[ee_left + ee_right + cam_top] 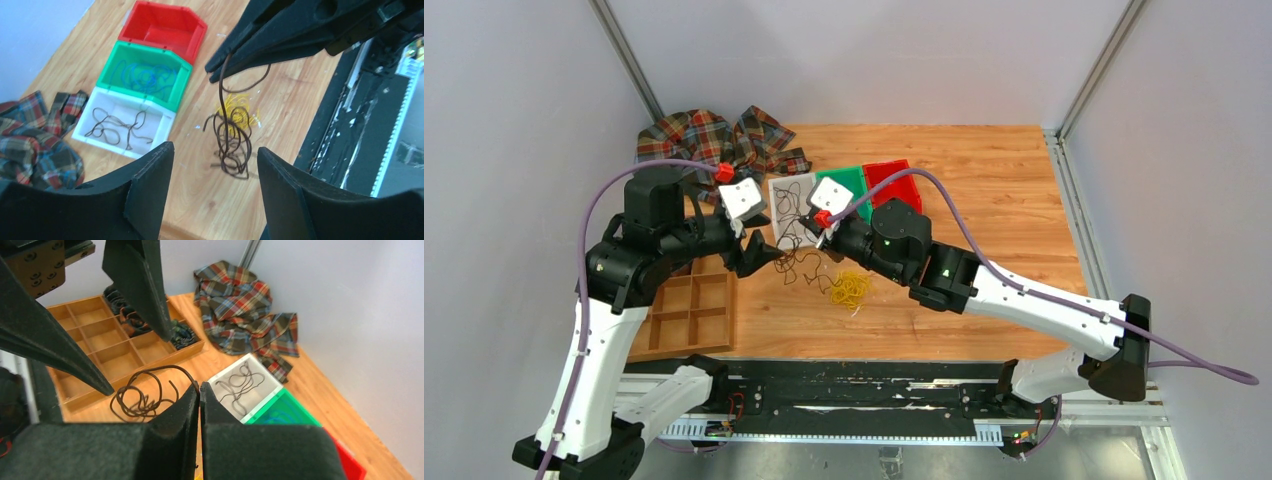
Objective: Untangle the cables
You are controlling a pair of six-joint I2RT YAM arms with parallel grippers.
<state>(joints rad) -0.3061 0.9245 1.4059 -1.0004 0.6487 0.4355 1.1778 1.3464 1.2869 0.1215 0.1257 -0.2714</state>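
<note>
A dark brown cable tangle lies on the wood between my grippers, with a yellow cable bunch beside it. My right gripper is shut on one dark strand and lifts it above the tangle. In the left wrist view the strand hangs from the right gripper down to the tangle, in front of the yellow bunch. My left gripper is open and empty, just short of the tangle, jaws wide apart. In the top view the left gripper and the right gripper are close together.
A white bin holds dark cables, a green bin blue ones, and a red bin is beside them. A wooden divided tray sits at the left, dark coiled bundles in it. Plaid cloth lies at the back left.
</note>
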